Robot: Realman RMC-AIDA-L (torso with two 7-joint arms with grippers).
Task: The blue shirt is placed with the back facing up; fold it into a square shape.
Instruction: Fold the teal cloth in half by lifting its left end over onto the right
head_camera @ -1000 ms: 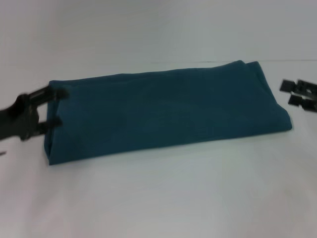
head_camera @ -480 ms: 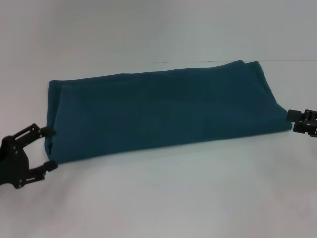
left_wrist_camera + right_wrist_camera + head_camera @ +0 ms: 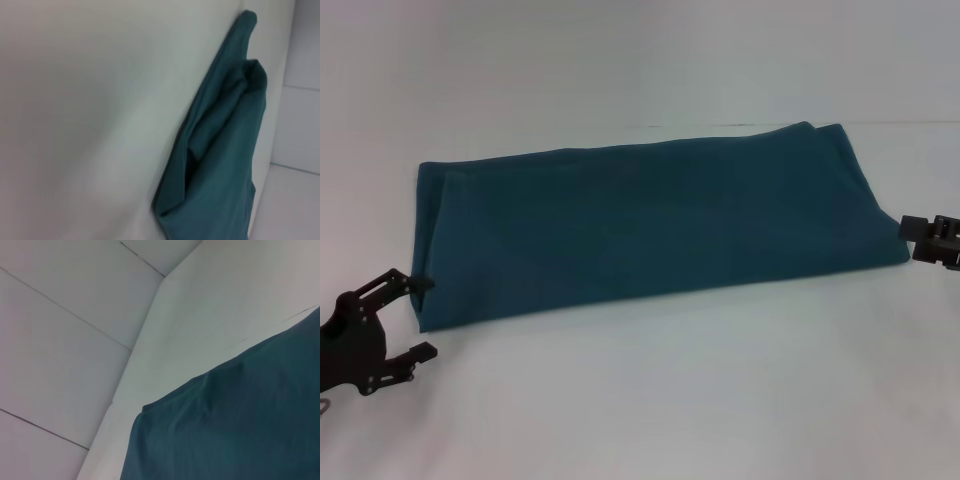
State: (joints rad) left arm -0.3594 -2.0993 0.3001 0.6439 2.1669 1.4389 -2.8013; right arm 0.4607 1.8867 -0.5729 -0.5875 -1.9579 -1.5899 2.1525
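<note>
The blue shirt [image 3: 650, 225] lies folded into a long teal-blue band across the white table [image 3: 670, 400], plain side up, with no lettering showing. My left gripper [image 3: 422, 317] is open and empty at the band's near-left corner, its upper finger at the cloth's left edge. My right gripper [image 3: 917, 240] is open at the band's near-right corner, just beside the cloth. The left wrist view shows the shirt's layered left end [image 3: 225, 165]. The right wrist view shows its right end [image 3: 240, 430].
The white table runs wide in front of the shirt and behind it. A white panelled wall [image 3: 60, 340] stands beyond the table's far edge.
My left gripper has moved from the shirt's far-left corner along its left end to the near-left corner, staying open. My right gripper has come nearer and closer to the shirt's right end.
</note>
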